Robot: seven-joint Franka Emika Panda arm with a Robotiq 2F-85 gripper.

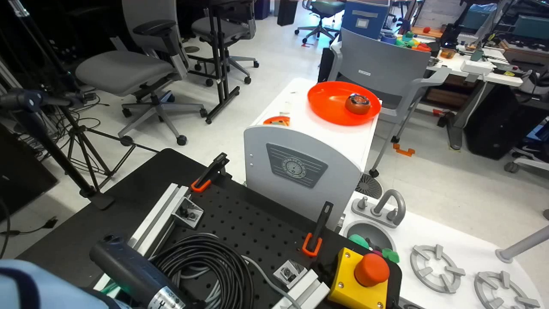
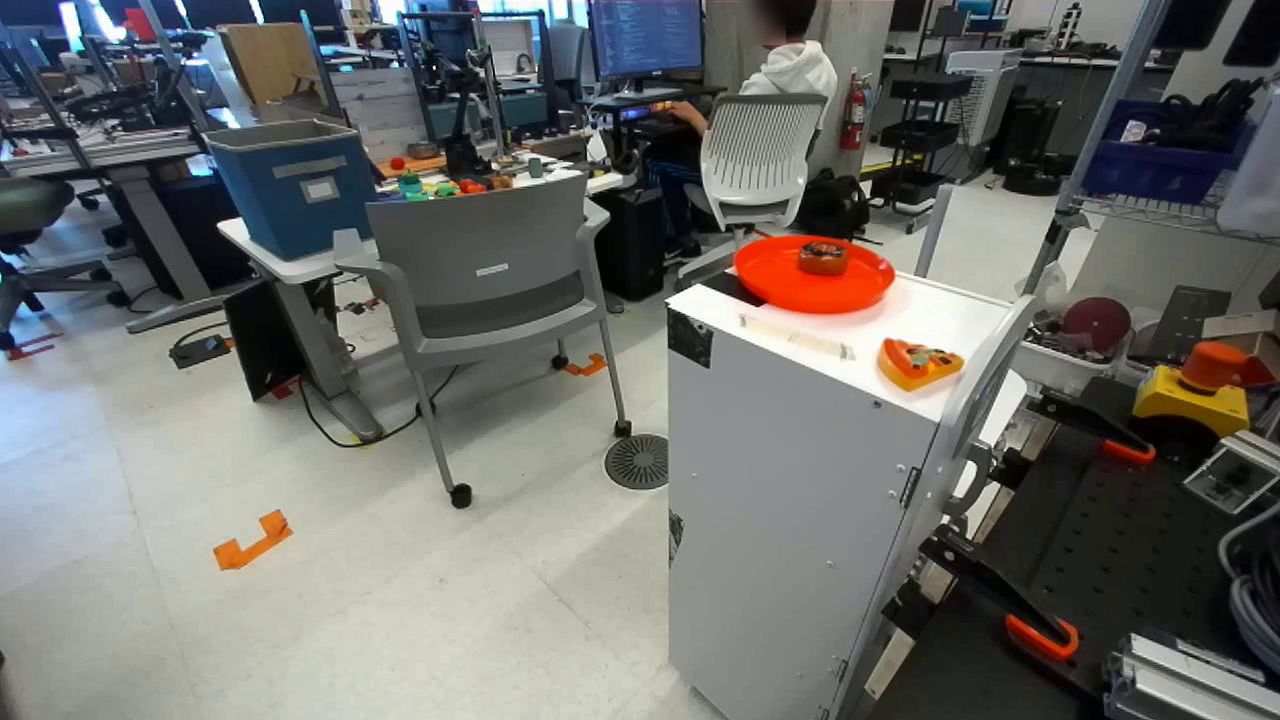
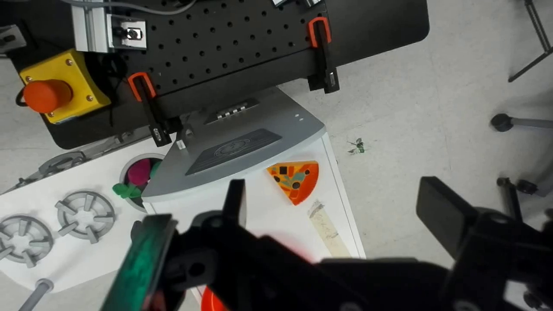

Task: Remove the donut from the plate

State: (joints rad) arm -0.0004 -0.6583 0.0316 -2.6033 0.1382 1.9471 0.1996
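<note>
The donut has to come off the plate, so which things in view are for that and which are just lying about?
For the job:
donut
orange-red plate under it
gripper, open

Just lying about:
toy pizza slice
coiled black cable
magenta toy in the sink

Light glints off the pale floor (image 2: pixel 400 620), set with a round grate (image 2: pixel 638 462). A grey armchair (image 2: pixel 475 250) stands beside a white desk (image 2: pixel 300 270) bearing a blue bin (image 2: pixel 295 190); farther back, a red fire extinguisher (image 2: pixel 853 112) shows against a concrete pillar (image 2: pixel 862 35).
</note>
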